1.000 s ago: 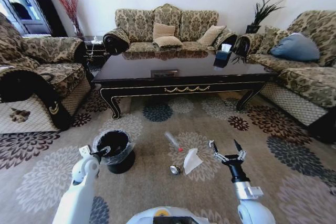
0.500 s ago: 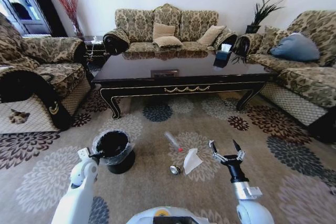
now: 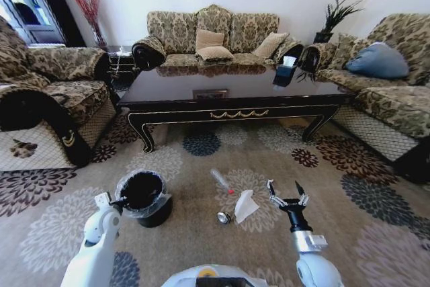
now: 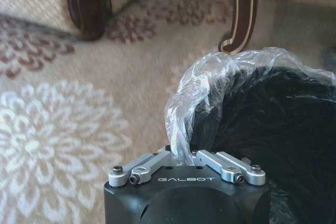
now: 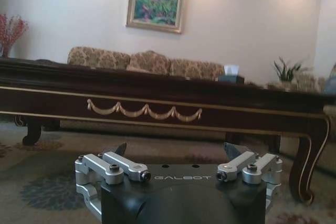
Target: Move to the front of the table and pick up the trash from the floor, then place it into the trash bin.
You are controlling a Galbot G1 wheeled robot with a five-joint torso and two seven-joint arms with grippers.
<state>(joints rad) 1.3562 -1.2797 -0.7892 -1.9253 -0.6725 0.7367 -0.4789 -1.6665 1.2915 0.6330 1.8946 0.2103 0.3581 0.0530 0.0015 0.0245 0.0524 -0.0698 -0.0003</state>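
1. The left gripper [image 3: 121, 201] is seen at the near rim of the trash bin [image 3: 143, 197]; in the left wrist view its fingers [image 4: 157, 160] are drawn together and clamped on the clear plastic liner [image 4: 185, 116] folded over that rim.
2. The bin is stood on the patterned carpet [image 3: 195, 186], directly ahead of the left gripper — its black inside is open to view.
3. The right gripper [image 3: 283, 194] is held low over the carpet with its fingers spread wide apart, nothing between them.
4. The trash is found just to the left of the right gripper: a crumpled white paper [image 3: 244, 205] nearest it, a small silvery can [image 3: 223, 218] touching or just beside the paper's far-left edge, and a clear plastic bottle with a red cap a little farther ahead.
5. The table [image 3: 232, 102] is placed beyond both grippers; its gold-trimmed front apron is faced squarely in the right wrist view [image 5: 157, 106].
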